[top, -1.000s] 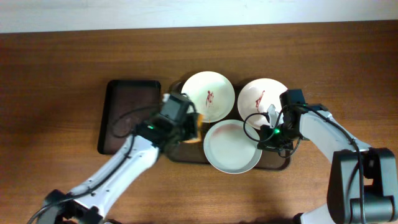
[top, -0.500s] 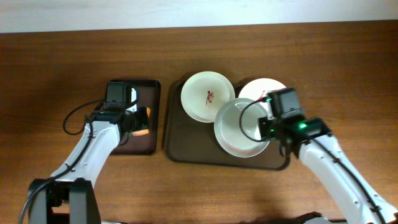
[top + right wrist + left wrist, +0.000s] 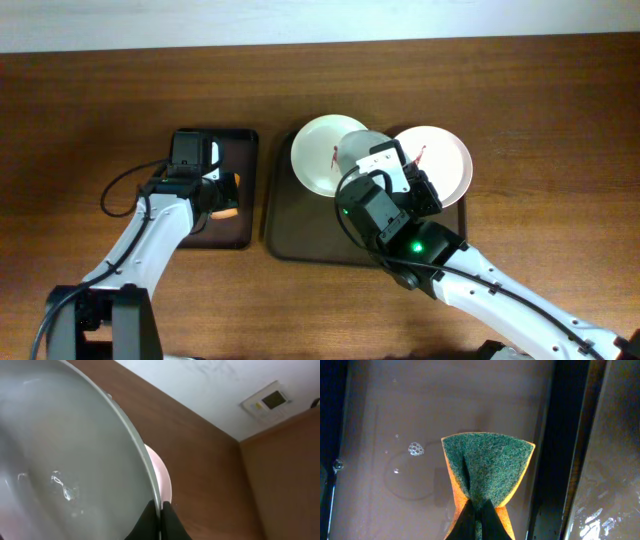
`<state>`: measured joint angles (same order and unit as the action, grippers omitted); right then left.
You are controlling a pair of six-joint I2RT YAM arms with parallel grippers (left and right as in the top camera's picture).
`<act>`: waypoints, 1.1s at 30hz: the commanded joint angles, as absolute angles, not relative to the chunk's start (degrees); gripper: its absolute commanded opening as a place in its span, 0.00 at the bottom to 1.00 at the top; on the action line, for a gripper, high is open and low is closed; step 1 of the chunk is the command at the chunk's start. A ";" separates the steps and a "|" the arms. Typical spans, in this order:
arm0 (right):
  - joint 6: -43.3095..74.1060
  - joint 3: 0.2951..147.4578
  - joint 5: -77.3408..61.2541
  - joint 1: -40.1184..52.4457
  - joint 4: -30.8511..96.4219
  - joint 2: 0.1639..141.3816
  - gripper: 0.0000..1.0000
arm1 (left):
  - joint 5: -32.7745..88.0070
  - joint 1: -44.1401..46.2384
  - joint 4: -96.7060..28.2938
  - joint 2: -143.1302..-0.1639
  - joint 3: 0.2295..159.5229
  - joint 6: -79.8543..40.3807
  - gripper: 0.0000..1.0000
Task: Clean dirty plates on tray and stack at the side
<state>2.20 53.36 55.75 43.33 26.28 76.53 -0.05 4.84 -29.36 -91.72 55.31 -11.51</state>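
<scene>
Green, fibrous, folded, the sponge (image 3: pixel 487 470) sits clamped in our left hand (image 3: pixel 479 512); our right hand (image 3: pixel 161 509) pinches a glossy plate (image 3: pixel 60 450) by its rim.

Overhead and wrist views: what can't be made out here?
- Overhead: the lifted plate is mostly covered by the right gripper and its arm.
- Right wrist: that plate's face runs off the left and bottom edges, so a smear there cannot be ruled out.
- Overhead: the sponge shows only as an orange sliver under the left gripper.
- Left wrist: the small tray runs off the top and bottom edges.
</scene>
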 commanded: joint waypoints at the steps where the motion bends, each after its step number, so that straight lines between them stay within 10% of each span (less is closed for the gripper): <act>1: 7.03 54.35 54.96 41.01 26.37 75.57 0.04 | -0.43 4.54 -29.23 -91.94 55.44 -10.39 0.00; 22: -5.04 54.35 63.94 40.84 26.65 75.57 0.04 | -0.45 4.54 -29.19 -91.94 55.44 -10.37 0.00; 33: 17.08 54.35 5.50 -0.36 29.32 75.57 0.04 | -0.25 4.56 -29.21 -91.94 55.44 -10.39 0.00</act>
